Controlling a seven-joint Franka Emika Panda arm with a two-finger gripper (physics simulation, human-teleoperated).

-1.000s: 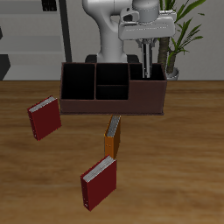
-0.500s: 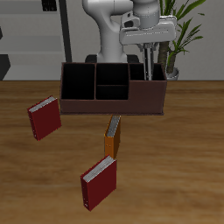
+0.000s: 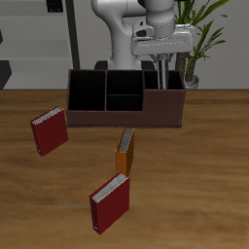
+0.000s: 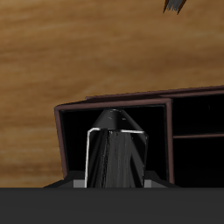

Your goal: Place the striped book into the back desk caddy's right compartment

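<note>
The striped book hangs from the gripper, its lower end only just entering the right compartment of the back desk caddy, its narrow dark and white stripes visible edge-on in the wrist view. The gripper hangs directly above that compartment, fingers reaching down toward the caddy's rim and still holding the book. Judgement: insertion is only beginning; what is left is lowering the book into the compartment, releasing it and lifting clear without dragging the book out. Two red books and an orange book lie in front of the caddy, untouched.
</note>
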